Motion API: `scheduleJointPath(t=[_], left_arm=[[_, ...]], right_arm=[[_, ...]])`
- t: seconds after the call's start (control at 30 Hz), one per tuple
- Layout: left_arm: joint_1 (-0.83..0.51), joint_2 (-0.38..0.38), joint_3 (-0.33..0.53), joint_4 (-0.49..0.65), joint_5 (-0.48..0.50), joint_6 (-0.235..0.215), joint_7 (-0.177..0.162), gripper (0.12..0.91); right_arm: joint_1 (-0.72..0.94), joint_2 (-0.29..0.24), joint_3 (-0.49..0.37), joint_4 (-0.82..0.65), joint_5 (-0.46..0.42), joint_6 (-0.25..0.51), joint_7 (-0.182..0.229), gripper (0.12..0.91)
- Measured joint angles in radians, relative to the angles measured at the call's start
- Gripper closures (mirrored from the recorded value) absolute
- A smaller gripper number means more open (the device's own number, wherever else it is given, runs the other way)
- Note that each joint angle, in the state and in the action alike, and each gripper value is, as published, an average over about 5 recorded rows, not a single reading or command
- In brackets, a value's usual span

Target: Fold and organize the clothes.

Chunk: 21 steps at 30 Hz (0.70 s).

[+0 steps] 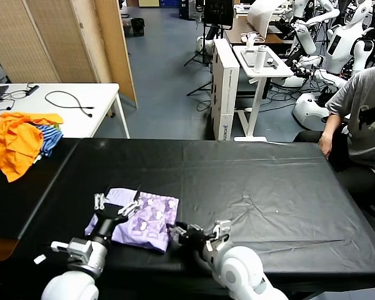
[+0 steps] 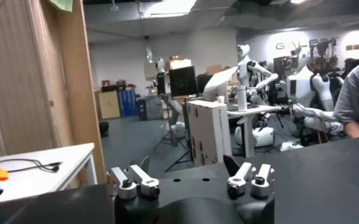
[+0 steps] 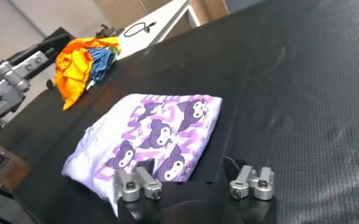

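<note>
Head view, folded T-shirt [image 1: 147, 220] beneath left hand [image 1: 118, 204], beside right hand [image 1: 200, 232]

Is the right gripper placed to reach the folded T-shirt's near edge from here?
Probably yes: the right gripper sits right beside the T-shirt at its near corner, with only bare black table around it.

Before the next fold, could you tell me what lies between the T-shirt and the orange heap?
Only bare black tabletop separates the T-shirt from the orange heap, as the head view shows.
</note>
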Motion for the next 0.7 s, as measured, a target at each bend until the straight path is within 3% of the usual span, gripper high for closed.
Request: scheduleJointPath(t=[0.07,0.37,0.7], left_arm=[[0.002,-0.001,-0.002,0.001,0.004,-0.006,-0.002,0.123],[0.005,0.0,-0.025,-0.002,0.002,-0.01,-0.003,0.123],[0.0,-0.012,-0.036,0.013,-0.006,-0.013,-0.009,0.123]], right_arm=[[0.006,0.006,-0.004,-0.009,-0.001,0.0,0.0,0.676],[0.015,0.006,0.012,-0.014,-0.007,-0.009,0.004,0.883],[0.064,-0.081,0.11,-0.002,-0.009,-0.054,0.007,0.885]])
